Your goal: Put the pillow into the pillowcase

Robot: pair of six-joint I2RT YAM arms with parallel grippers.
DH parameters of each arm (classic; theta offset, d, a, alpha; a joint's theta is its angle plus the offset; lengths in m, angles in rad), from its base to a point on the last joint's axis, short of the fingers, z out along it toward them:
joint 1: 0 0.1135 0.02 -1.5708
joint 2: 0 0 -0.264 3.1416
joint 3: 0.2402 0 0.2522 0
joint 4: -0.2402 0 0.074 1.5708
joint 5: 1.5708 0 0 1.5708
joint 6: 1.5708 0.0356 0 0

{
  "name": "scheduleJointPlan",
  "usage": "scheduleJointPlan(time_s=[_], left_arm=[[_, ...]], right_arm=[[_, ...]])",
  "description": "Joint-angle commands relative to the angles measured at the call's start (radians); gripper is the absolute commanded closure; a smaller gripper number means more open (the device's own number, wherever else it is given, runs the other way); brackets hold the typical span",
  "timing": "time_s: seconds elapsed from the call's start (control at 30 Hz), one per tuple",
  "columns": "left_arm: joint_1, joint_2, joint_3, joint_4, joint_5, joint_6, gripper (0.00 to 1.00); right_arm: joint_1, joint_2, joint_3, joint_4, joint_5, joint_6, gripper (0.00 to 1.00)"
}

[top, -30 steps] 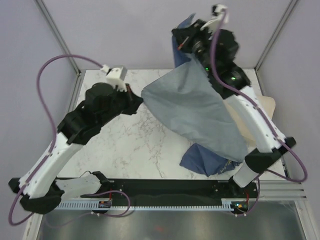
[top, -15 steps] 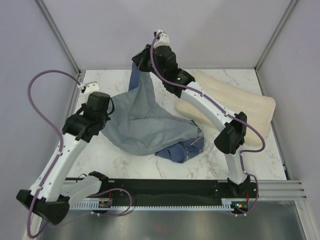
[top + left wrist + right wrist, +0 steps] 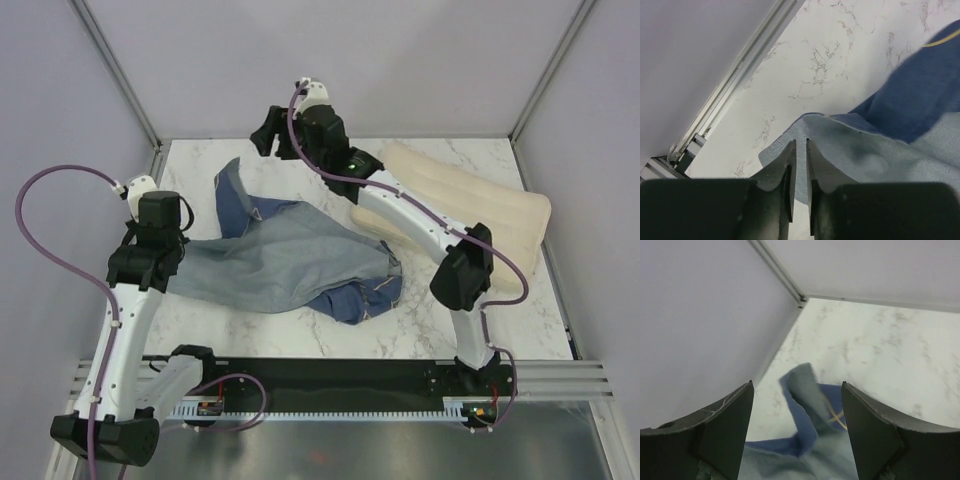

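The pillowcase (image 3: 290,260) lies spread on the marble table, pale grey-blue inner side up, with dark blue showing at its back-left flap and front-right corner. The cream pillow (image 3: 470,195) rests at the back right, partly under the right arm. My left gripper (image 3: 170,263) is held well above the pillowcase's left edge (image 3: 880,150). Its jaws (image 3: 801,142) stand a narrow gap apart, with the cloth lying beneath them. My right gripper (image 3: 270,140) hovers above the back-left flap (image 3: 810,405), wide open (image 3: 797,385) and holding nothing.
A metal frame rail (image 3: 735,82) runs along the table's left edge, close to my left gripper. Purple walls enclose the back and sides. The black base rail (image 3: 330,375) lines the front. Bare marble (image 3: 420,330) shows at the front right.
My right arm swung left and down, then let go of the pillowcase, whose back-left flap is still falling. My left gripper moved left with the cloth's edge and its jaws parted slightly.
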Motion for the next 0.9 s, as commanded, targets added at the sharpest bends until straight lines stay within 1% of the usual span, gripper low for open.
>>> scheduleJointPlan(time_s=[0.0, 0.03, 0.07, 0.1, 0.13, 0.17, 0.2, 0.23, 0.27, 0.3, 0.33, 0.37, 0.43, 0.47, 0.5, 0.57, 0.6, 0.67, 0.7, 0.73, 0.77, 0.8, 0.87], left_arm=[[0.008, 0.035, 0.035, 0.044, -0.021, 0.058, 0.77], [0.009, 0.033, 0.036, 0.044, -0.025, 0.059, 0.7], [0.008, 0.032, 0.036, 0.044, -0.031, 0.059, 0.62], [0.008, 0.026, 0.033, 0.046, -0.036, 0.056, 0.37], [0.008, 0.017, 0.032, 0.046, -0.04, 0.055, 0.32], [0.008, 0.013, 0.035, 0.046, -0.021, 0.056, 0.29], [0.008, 0.012, 0.041, 0.052, 0.011, 0.067, 0.24], [0.008, 0.01, 0.05, 0.058, 0.059, 0.078, 0.23], [0.008, 0.015, 0.059, 0.061, 0.179, 0.09, 0.21], [0.008, 0.023, 0.068, 0.06, 0.247, 0.087, 0.19], [0.006, 0.027, 0.081, 0.061, 0.324, 0.082, 0.19], [0.005, 0.05, 0.084, 0.063, 0.482, 0.064, 0.19], [-0.038, 0.076, 0.078, 0.079, 0.579, 0.032, 0.2], [-0.079, 0.096, 0.073, 0.09, 0.588, 0.009, 0.2], [-0.2, 0.113, 0.07, 0.099, 0.552, -0.006, 0.18], [-0.343, 0.15, 0.079, 0.103, 0.434, -0.051, 0.16], [-0.456, 0.202, 0.094, 0.106, 0.421, -0.065, 0.15], [-0.54, 0.263, 0.111, 0.121, 0.436, -0.108, 0.14], [-0.605, 0.318, 0.128, 0.132, 0.449, -0.115, 0.14], [-0.638, 0.352, 0.136, 0.156, 0.458, -0.123, 0.14], [-0.696, 0.377, 0.145, 0.156, 0.464, -0.129, 0.14], [-0.719, 0.427, 0.16, 0.156, 0.464, -0.129, 0.14], [-0.762, 0.469, 0.174, 0.156, 0.464, -0.129, 0.14]], right_arm=[[-0.093, -0.173, -0.114, -0.107, 0.005, -0.069, 0.21], [-0.106, -0.205, -0.154, -0.131, -0.004, -0.089, 0.21], [-0.117, -0.273, -0.246, -0.154, -0.004, -0.112, 0.21], [-0.135, -0.309, -0.295, -0.19, 0.008, -0.159, 0.2], [-0.14, -0.344, -0.343, -0.212, 0.03, -0.175, 0.19], [-0.144, -0.407, -0.425, -0.236, 0.06, -0.191, 0.19], [-0.154, -0.436, -0.464, -0.287, 0.097, -0.202, 0.19], [-0.157, -0.463, -0.502, -0.309, 0.106, -0.215, 0.19], [-0.16, -0.514, -0.576, -0.329, 0.107, -0.216, 0.19], [-0.169, -0.539, -0.613, -0.367, 0.105, -0.212, 0.2], [-0.17, -0.587, -0.648, -0.381, 0.105, -0.206, 0.2], [-0.18, -0.611, -0.72, -0.395, 0.105, -0.202, 0.21], [-0.198, -0.685, -0.792, -0.416, 0.105, -0.184, 0.22], [-0.206, -0.713, -0.863, -0.419, 0.102, -0.175, 0.22], [-0.213, -0.737, -0.895, -0.424, 0.099, -0.167, 0.22], [-0.22, -0.814, -0.984, -0.425, 0.085, -0.153, 0.22], [-0.223, -0.838, -1.01, -0.428, 0.084, -0.15, 0.22], [-0.229, -0.897, -1.073, -0.433, 0.082, -0.146, 0.22], [-0.236, -0.911, -1.089, -0.439, 0.074, -0.141, 0.23], [-0.239, -0.929, -1.104, -0.439, 0.065, -0.14, 0.25], [-0.241, -0.934, -1.131, -0.439, 0.033, -0.136, 0.26], [-0.243, -0.938, -1.142, -0.436, 0.016, -0.126, 0.28], [-0.243, -0.943, -1.171, -0.43, -0.014, -0.112, 0.28]])
